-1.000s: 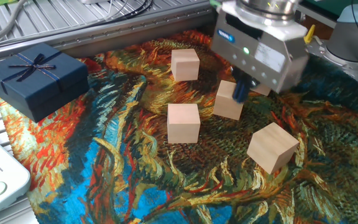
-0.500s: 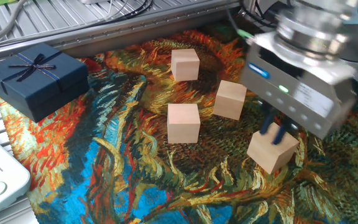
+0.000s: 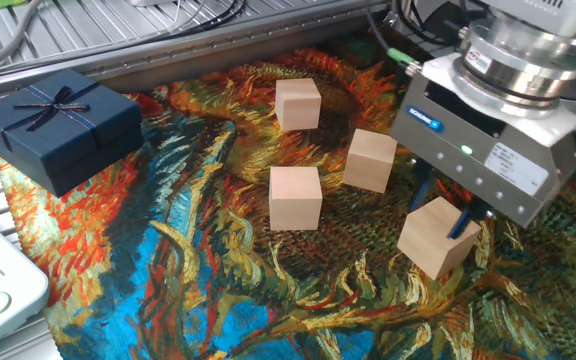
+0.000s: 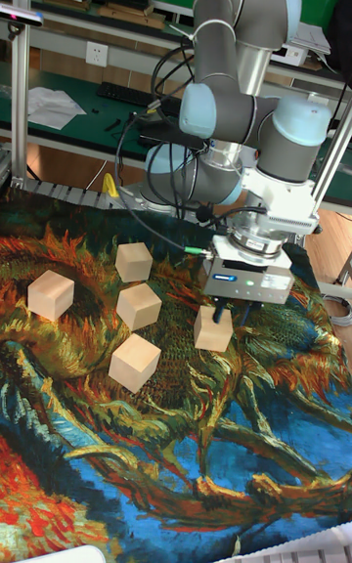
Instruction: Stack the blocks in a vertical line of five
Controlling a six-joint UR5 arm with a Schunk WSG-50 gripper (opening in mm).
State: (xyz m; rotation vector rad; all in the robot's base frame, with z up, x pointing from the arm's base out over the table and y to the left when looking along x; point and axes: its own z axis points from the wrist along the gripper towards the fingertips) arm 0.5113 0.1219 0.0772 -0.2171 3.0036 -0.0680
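My gripper (image 3: pixel 448 212) hangs low over the painted cloth (image 3: pixel 168 270), its dark fingers (image 3: pixel 459 222) down at the top of a pale wooden block (image 3: pixel 436 237) at about four o'clock in the fixed view. One finger lies against the block's upper right face; the other shows to its left below the grey gripper housing, but I cannot tell whether the jaws are pressed on the block or merely standing at its sides. In the tall fixed view the gripper (image 4: pixel 217 311) sits directly above that same block (image 4: pixel 213 329), with the arm (image 4: pixel 240 123) rising behind it.

All blocks rest singly on the cloth; none is stacked. In the fixed view, a second block (image 3: pixel 370 160) sits just up and left of mine, at about two o'clock from centre. A third block (image 3: pixel 296 197) stands near centre, and a fourth block (image 3: pixel 298 104) lies at twelve o'clock near the cloth's far edge. The tall fixed view shows a fifth block (image 4: pixel 51 295) at the far end of the cluster of three.

A dark navy gift box (image 3: pixel 56 124) with a ribbon bow sits at ten o'clock in the fixed view, well apart from the blocks. The metal table (image 3: pixel 118 40) shows behind the cloth.
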